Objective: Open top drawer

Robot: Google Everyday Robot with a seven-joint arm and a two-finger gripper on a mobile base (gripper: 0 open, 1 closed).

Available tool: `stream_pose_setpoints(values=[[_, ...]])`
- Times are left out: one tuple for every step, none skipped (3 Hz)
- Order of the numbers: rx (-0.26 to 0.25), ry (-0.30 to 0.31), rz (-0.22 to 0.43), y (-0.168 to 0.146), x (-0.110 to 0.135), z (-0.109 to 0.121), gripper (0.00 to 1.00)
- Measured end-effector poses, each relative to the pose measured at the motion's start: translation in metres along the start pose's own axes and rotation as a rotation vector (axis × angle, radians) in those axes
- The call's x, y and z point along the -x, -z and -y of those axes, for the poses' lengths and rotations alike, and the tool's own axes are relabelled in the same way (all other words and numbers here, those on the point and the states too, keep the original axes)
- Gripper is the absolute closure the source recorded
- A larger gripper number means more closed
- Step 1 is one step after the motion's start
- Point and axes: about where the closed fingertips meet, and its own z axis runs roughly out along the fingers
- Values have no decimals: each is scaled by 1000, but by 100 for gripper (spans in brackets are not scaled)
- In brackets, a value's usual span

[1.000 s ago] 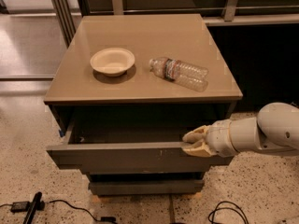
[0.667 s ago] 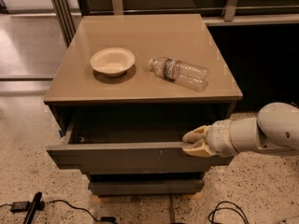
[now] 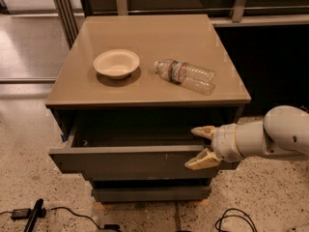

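Gripper (image 3: 193, 148) sits at the right end of the top drawer (image 3: 125, 161), fingers spread wide. One finger reaches over the front's upper edge into the cavity and the other lies across the outside face, so the front panel is between them. Nothing is clamped as far as I can see. It looks like a hook on the lip, not a pinch.

The arm (image 3: 270, 137) comes in from the right of the drawer, low and roughly level. The drawer is out! It stands well forward of the cabinet top (image 3: 145, 37), and its dark inside shows, apparently empty. The lower drawer (image 3: 149, 194) beneath it is shut.

Above the drawer, a bowl (image 3: 116, 63) and a bottle (image 3: 186, 75) lying on its side rest on the top.

My call: the opening is largely done. What's left is backing off.
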Motion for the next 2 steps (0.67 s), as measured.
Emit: stream_pose_setpoints(values=[[0, 0, 0, 0, 0, 0, 0], [10, -48, -5, 5, -25, -16, 0]])
